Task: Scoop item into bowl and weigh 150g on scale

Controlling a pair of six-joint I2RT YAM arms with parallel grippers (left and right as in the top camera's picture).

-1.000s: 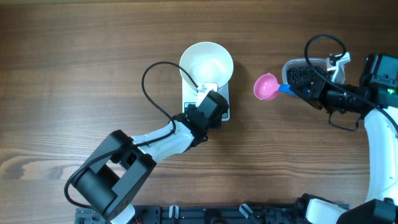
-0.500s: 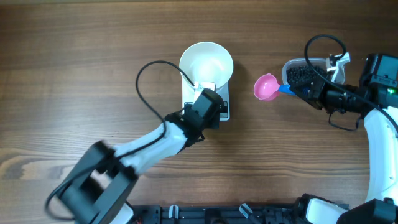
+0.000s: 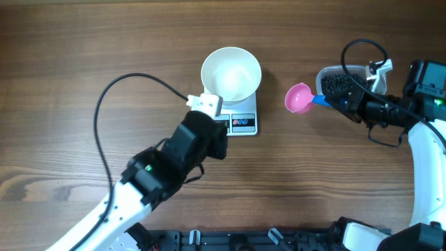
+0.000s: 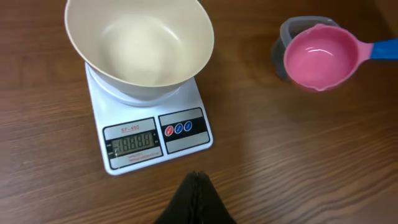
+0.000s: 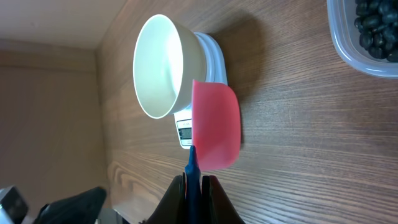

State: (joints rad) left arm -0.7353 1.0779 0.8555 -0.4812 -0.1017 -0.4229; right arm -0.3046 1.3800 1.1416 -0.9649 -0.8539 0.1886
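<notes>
The empty white bowl (image 3: 231, 72) (image 4: 140, 43) sits on the white scale (image 3: 241, 123) (image 4: 127, 165), whose display is lit. My left gripper (image 4: 198, 179) is shut and empty, hovering over bare wood just in front of the scale. My right gripper (image 5: 194, 182) is shut on the blue handle of a pink scoop (image 3: 298, 97) (image 5: 216, 124), which hangs empty between the bowl and the tub. The item, a heap of black beans (image 3: 336, 85) (image 5: 373, 28), lies in the clear tub at the right.
The clear plastic tub (image 3: 324, 73) (image 5: 348, 46) stands right of the scoop, close to my right arm. A black cable (image 3: 122, 80) loops over the table left of the scale. A dark rail (image 3: 244, 240) runs along the front edge.
My left arm has drawn back from over the scale's front toward the lower left, uncovering the display and buttons. The right arm and scoop have not moved.
</notes>
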